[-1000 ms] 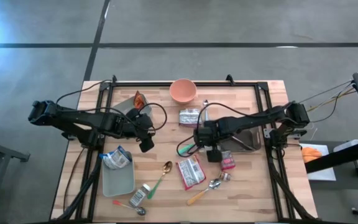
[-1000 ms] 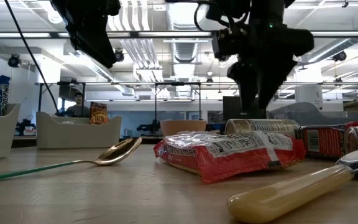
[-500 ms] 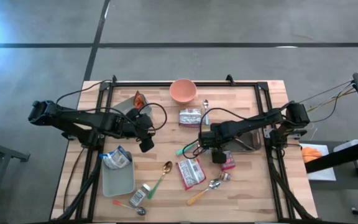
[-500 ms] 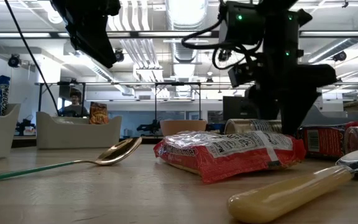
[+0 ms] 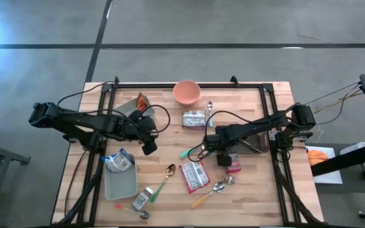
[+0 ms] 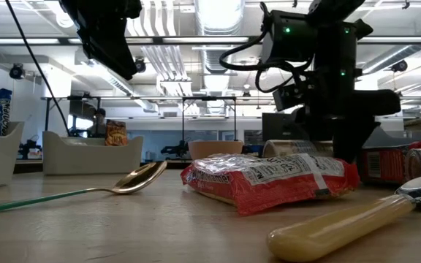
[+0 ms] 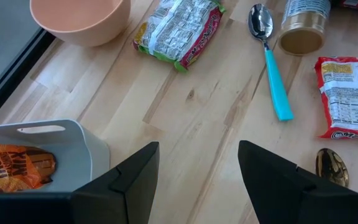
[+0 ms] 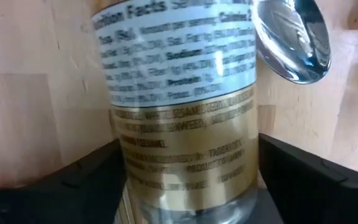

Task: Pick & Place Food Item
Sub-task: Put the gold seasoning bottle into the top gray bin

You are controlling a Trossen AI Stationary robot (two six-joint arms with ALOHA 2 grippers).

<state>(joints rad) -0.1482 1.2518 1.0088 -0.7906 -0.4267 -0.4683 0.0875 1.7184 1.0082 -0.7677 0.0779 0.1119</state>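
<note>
A gold-labelled can (image 8: 179, 112) lies on its side on the table, also showing in the low view (image 6: 292, 148) behind the red noodle packet (image 6: 269, 179). My right gripper (image 5: 224, 158) points straight down over it, open. One finger (image 8: 73, 180) stands on each side of the can's round wall. My left gripper (image 5: 149, 147) hangs open above the table's left half with nothing between its fingers (image 7: 129, 180), close to a white bin (image 7: 73, 140) that holds an orange taco packet. My right gripper comes at the can from above, its fingers across the can's length and close against both sides (image 8: 123, 186). Whether the fingers touch the can, I cannot tell. The can lies on the table.
A peach bowl (image 5: 186, 92) and a noodle packet (image 5: 194, 118) lie at the far middle. A teal-handled spoon (image 7: 272, 68), a red packet, a small jar, a gold spoon (image 5: 168, 172) and a yellow-handled spoon (image 5: 211, 192) surround the can. A white tray (image 5: 120, 183) sits near left.
My right gripper has come down from well above the table and moved a little toward the table's right edge, and now straddles the gold-labelled can. The can has stayed lying where it was.
</note>
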